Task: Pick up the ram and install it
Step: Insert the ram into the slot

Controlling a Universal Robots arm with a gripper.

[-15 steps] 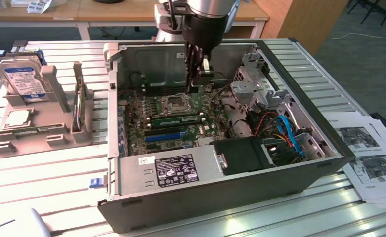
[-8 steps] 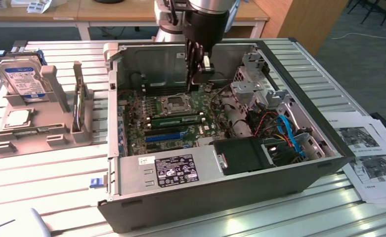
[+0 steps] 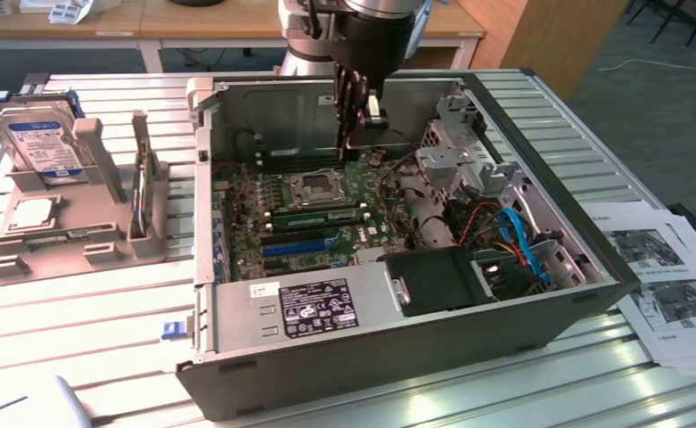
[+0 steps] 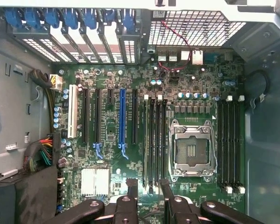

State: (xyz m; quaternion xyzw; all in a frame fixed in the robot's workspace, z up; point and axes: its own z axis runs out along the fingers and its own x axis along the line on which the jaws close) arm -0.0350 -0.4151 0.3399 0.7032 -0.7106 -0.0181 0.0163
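Both fingers [image 4: 131,187] of the gripper [image 4: 148,183] are spread and hold nothing, poised over the open case [image 3: 443,348]. In line with the gap between them, the ram [image 4: 146,140] stands in the slot of its bank farthest from the CPU socket [image 4: 192,149], apparently seated. Judgement: keep the fingers spread and parallel to the stick, clear of the end latches. Verify that the top edge sits level.

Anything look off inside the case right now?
Nothing stands out. The ram appears to sit level in a slot beside the bare CPU socket. The open gripper hangs above the motherboard, and no cable crosses the memory slots.
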